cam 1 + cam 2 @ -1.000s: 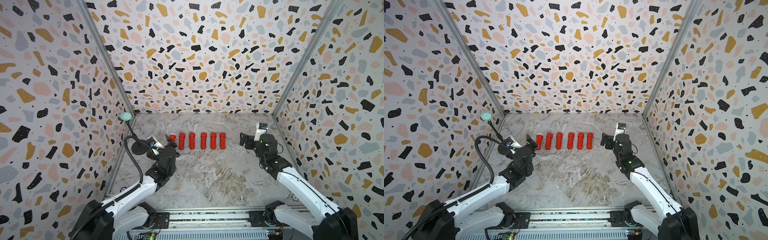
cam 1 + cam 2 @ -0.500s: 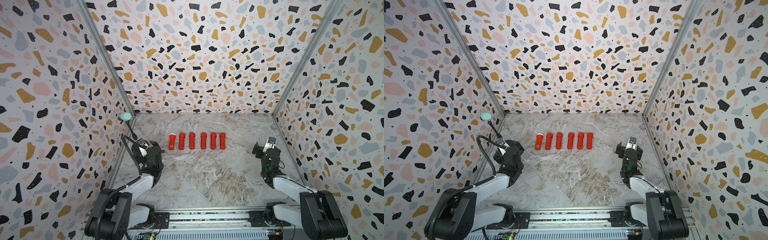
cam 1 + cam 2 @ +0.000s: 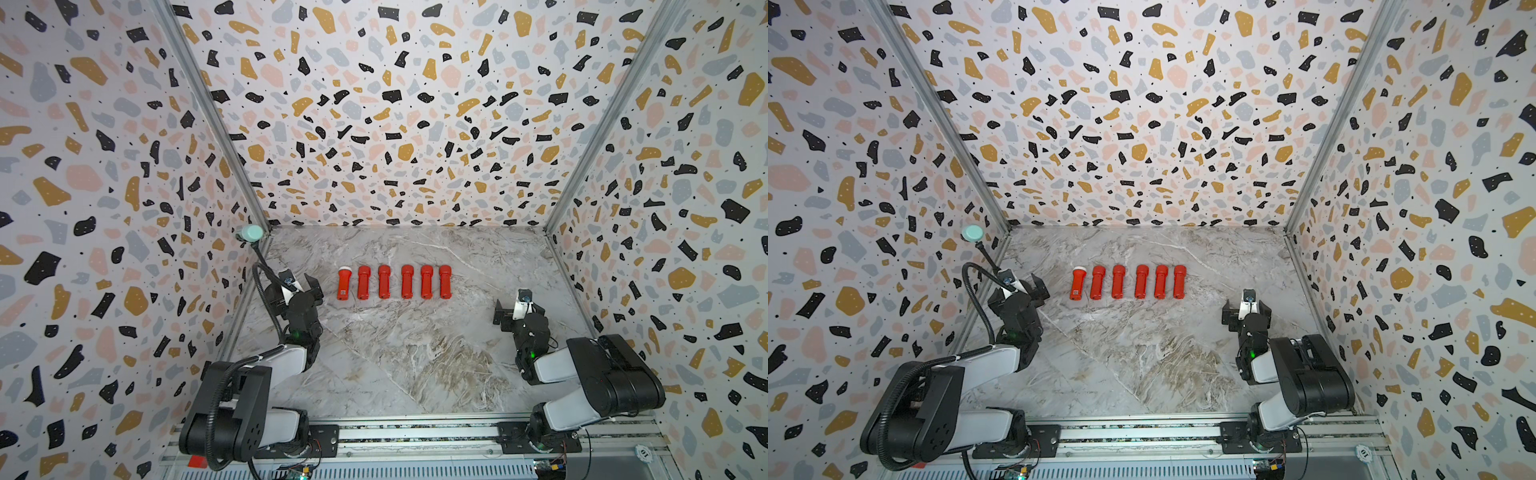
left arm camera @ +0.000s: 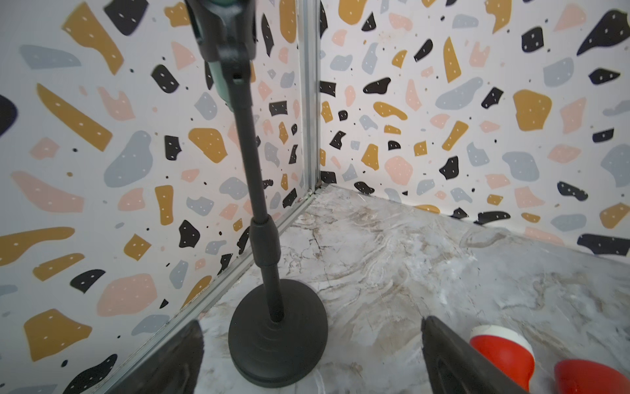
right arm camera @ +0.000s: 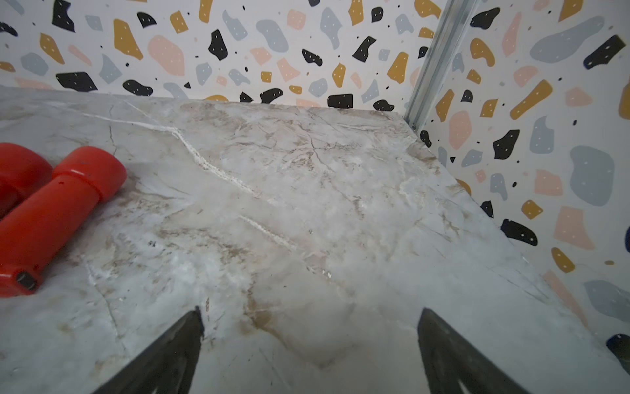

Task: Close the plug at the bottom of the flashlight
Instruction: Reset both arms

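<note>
Now both pincers stand spread and empty: the left gripper (image 3: 300,283) just beside the black stand (image 4: 269,238), the right gripper (image 5: 311,314) well apart from it. Six red flashlights (image 3: 406,282) lie in a row near the stand.

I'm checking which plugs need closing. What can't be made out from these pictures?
Plug ends of the six flashlights: too small in both top views.
White-headed flashlight, left wrist view: cut off by the edge, partly behind a finger of the left pincer.
Microphone, left wrist view: blurred, cut off by the edge.
Partial flashlight at the right wrist view's edge: mostly cut off.
</note>
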